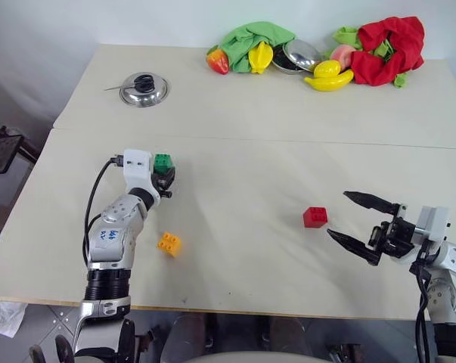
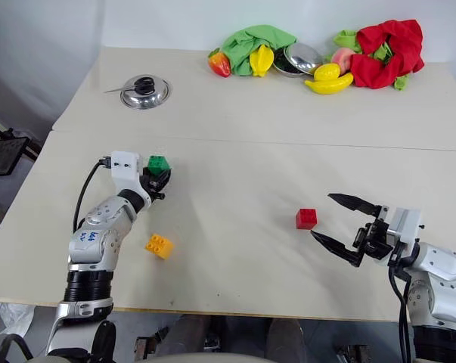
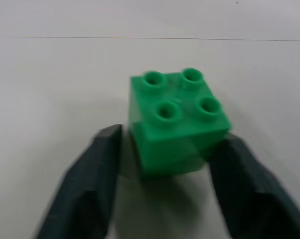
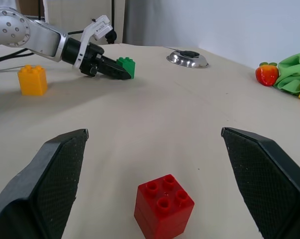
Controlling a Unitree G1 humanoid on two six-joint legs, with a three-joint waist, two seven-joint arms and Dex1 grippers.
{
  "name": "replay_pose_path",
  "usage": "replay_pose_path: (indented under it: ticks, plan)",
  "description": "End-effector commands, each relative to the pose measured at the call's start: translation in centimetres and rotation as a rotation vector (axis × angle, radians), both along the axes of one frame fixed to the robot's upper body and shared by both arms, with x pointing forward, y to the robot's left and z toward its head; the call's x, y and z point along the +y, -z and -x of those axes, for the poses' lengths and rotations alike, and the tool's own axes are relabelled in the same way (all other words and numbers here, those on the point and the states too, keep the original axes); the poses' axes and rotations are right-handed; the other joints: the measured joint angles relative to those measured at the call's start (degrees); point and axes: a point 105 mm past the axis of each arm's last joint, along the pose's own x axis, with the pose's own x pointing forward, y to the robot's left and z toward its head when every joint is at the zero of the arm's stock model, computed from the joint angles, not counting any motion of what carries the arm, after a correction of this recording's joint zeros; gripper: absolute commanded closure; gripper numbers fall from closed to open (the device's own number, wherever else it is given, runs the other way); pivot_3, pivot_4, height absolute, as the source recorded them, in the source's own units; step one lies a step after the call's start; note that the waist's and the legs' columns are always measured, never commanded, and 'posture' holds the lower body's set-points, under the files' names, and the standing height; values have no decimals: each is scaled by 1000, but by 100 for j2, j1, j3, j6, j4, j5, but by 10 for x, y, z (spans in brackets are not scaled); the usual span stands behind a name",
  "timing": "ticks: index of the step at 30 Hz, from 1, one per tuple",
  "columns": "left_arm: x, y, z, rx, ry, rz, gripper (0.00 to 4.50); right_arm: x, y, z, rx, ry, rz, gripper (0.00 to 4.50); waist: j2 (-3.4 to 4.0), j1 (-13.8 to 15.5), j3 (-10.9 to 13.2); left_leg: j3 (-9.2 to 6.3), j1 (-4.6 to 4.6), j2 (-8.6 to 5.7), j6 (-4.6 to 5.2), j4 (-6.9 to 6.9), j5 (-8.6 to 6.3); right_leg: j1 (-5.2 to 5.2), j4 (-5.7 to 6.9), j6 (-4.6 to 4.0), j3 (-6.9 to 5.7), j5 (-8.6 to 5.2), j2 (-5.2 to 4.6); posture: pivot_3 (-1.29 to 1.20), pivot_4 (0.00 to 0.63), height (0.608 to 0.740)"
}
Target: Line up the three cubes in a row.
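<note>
Left arm: the forearm runs forward across the near-left part of the table [image 1: 235, 257], wrist roughly level, and the left gripper [image 3: 164, 164] points away from the robot. Its two black fingers [image 3: 90, 184] flank the green cube [image 1: 163, 161]; the wrist view shows one finger against a side of the cube and a thin gap at the other. The jaws are drawn in on the green cube, which sits on the tabletop with its four studs up.

Right arm: it enters from the near-right edge, forearm low over the table, and the right gripper [image 1: 352, 221] is turned inward toward the table's middle. Its fingers [image 4: 55, 184] are spread wide apart and hold nothing. The red cube [image 1: 314, 217] rests studs up on the table just ahead of the open fingertips, in line with the gap between them and touching neither.

The orange-yellow cube [image 1: 169, 243] lies on the table near the front edge, beside the left forearm and nearer the robot than the green cube. It is untouched. The red cube is well apart from the other two, and the three do not form a row.

Far side of the table: a metal lid [image 1: 144, 89] on the left; green cloth [image 1: 250, 38], red cloth [image 1: 390, 45], toy fruits and a metal bowl [image 1: 296, 57] along the back edge.
</note>
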Motion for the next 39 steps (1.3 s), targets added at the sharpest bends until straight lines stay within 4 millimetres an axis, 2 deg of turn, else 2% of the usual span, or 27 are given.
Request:
replay_pose_path:
  ticks: [1,3,4,6,8,10,11,15,21,23,26,29,32,36,39]
  plan:
    - [9,-13,2,-47,38,-38,3014,1,-2,3,-19,1,-2,0,0,-7,0,1,0,0,0,0,0,0,0,0,0,0,0,0,150,740]
    - [13,-17,4,-64,73,-39,3014,1,-2,3,-21,5,0,0,0,-11,0,1,0,0,0,0,0,-1,-1,0,0,0,0,0,150,740]
    - [13,-25,6,-107,133,-38,3014,0,-2,4,-22,11,2,0,0,-14,0,1,0,1,0,0,0,-1,-1,0,0,0,0,0,150,740]
    - [7,-43,15,-193,319,-25,3014,-3,-3,5,-28,22,10,0,0,-19,0,1,0,2,0,0,0,-2,0,0,0,0,1,0,150,740]
    - [1,-56,31,-249,576,-90,3014,-11,-6,7,-32,42,21,0,1,-24,0,3,0,3,-1,0,0,-3,0,-1,1,0,2,0,150,740]
    - [-4,-63,44,-251,786,-163,3014,-19,-8,9,-32,62,36,0,2,-24,0,6,-2,3,-2,0,0,-7,0,-2,0,-1,4,0,150,740]
    - [-4,-65,46,-246,836,-179,3014,-21,-9,10,-32,68,41,0,2,-9,0,6,-2,2,-2,0,0,-7,-1,-3,0,-1,4,0,150,740]
    - [-34,-89,53,-243,1140,-234,3014,-34,-13,19,-16,101,76,0,1,44,0,-3,-5,-5,-1,7,0,2,-3,0,-3,0,3,0,150,740]
    - [-108,-99,47,-135,1386,-375,3014,-53,-16,31,5,164,107,0,-1,0,1,3,-9,-28,0,10,0,3,-4,2,-5,1,8,0,150,740]
    - [-129,-95,48,-48,1416,-393,3014,-57,-18,34,3,181,115,0,-2,-2,2,3,-9,-27,0,10,0,3,-4,2,-5,1,10,0,150,740]
    - [-160,-79,42,45,1400,-429,3014,-61,-19,40,5,205,121,0,-2,-15,2,8,-7,-24,1,10,0,1,-3,3,1,1,12,0,150,740]
    - [-171,-57,39,94,1394,-497,3014,-61,-19,44,11,210,123,0,-2,-34,2,10,-6,-21,1,10,0,1,-4,3,4,1,14,0,150,740]
    - [-181,-40,45,165,1402,-501,3014,-60,-18,50,23,208,128,0,-3,-19,3,11,-7,-16,1,10,1,-2,-4,3,4,1,16,0,150,740]
    - [-178,-15,43,238,1344,-564,3014,-60,-13,58,50,184,143,0,-4,-3,3,7,-8,-8,2,12,0,-2,-5,4,6,2,14,0,150,740]
    - [-177,-4,47,251,1355,-551,3014,-56,-10,63,68,138,146,0,-5,7,4,5,-9,-5,2,12,0,-2,-5,4,5,2,14,0,150,740]
